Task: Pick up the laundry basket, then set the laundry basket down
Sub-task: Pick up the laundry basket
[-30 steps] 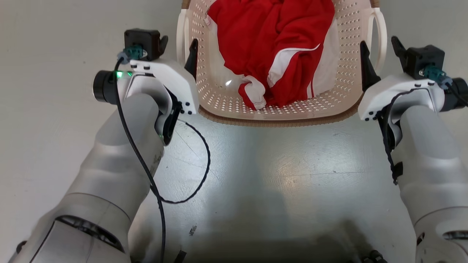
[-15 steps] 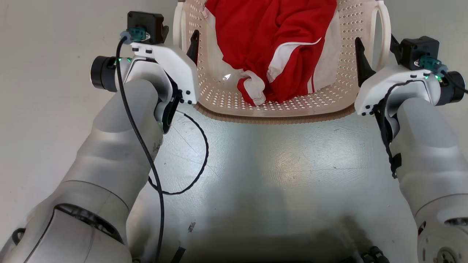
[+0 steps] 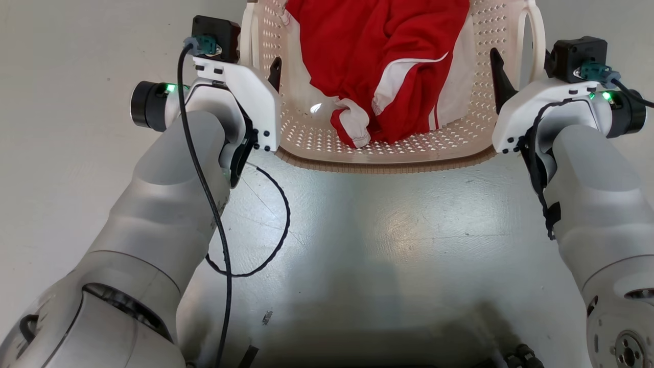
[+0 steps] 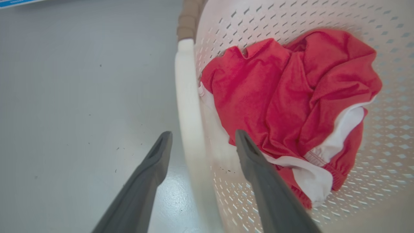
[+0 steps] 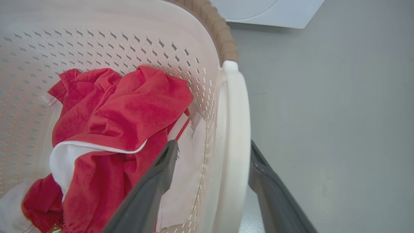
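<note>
Laundry basket (image 3: 383,167) was seen at the top of the head view, over the grey floor (image 3: 357,245) ahead of the robot and between the two forearms. It rested on the floor. A crumpled red and white garment (image 3: 378,56) was held inside it.

In the left wrist view, the left gripper (image 4: 203,133) was spread wide. The basket's left loop handle (image 4: 187,97) was straddled by it, with one finger outside over the floor and the other inside, beside the cloth. No squeeze on the handle was shown.

In the right wrist view, the right gripper (image 5: 213,144) was likewise parted around the right loop handle (image 5: 237,123). Its inner finger was placed clear of the garment and its outer finger just beside the handle.

A black cable (image 3: 278,220) was looped beside the left forearm.
</note>
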### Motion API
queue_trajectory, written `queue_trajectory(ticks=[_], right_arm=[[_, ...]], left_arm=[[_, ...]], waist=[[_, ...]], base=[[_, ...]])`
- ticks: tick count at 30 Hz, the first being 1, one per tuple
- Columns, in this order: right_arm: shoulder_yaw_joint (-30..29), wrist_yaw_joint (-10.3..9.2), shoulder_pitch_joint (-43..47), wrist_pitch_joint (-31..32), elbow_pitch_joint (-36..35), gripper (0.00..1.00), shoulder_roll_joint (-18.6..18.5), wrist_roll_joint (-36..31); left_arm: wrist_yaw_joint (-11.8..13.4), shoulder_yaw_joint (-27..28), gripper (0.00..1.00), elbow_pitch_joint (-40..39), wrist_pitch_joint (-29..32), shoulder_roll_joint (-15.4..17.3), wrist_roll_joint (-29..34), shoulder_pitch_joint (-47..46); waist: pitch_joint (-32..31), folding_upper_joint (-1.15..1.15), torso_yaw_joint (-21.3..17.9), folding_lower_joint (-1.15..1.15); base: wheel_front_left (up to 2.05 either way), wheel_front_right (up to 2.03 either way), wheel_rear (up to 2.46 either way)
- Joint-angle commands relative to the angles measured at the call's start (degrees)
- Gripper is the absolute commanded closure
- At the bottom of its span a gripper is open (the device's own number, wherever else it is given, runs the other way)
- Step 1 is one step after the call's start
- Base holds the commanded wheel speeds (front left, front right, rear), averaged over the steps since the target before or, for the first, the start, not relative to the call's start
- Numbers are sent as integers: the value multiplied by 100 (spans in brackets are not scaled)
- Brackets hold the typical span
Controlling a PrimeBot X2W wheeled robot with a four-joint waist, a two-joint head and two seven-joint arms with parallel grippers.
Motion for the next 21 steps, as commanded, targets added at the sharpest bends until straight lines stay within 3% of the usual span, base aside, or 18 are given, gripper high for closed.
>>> queue_trajectory(ticks=[1, 17, 18, 19, 20, 21], right_arm=[[87, 35, 75, 21, 12, 0, 96, 43], [256, 35, 58, 23, 179, 0, 96, 243], [263, 35, 60, 17, 183, 0, 96, 253], [263, 35, 60, 17, 183, 0, 96, 253], [273, 35, 60, 11, 187, 0, 96, 262], [298, 35, 58, -11, 189, 25, 96, 274]], left_arm=[[44, 2, 0, -73, 12, 125, -71, -53], [125, -353, 0, 57, 6, 125, -212, -152], [135, -377, 7, 75, -4, 125, -207, -157], [135, -377, 7, 75, -4, 125, -207, -157], [148, -395, 25, 87, -28, 125, -207, -159], [159, -408, 60, 97, -51, 125, -214, -156]], waist=[[-8, 0, -8, 0], [-19, 0, -91, 0], [-18, 0, -95, 0], [-18, 0, -95, 0], [-17, 0, -98, 0], [-18, 0, -98, 0]], base=[[0, 0, 0], [0, 0, 0], [0, 0, 0], [0, 0, 0], [0, 0, 0], [0, 0, 0]])
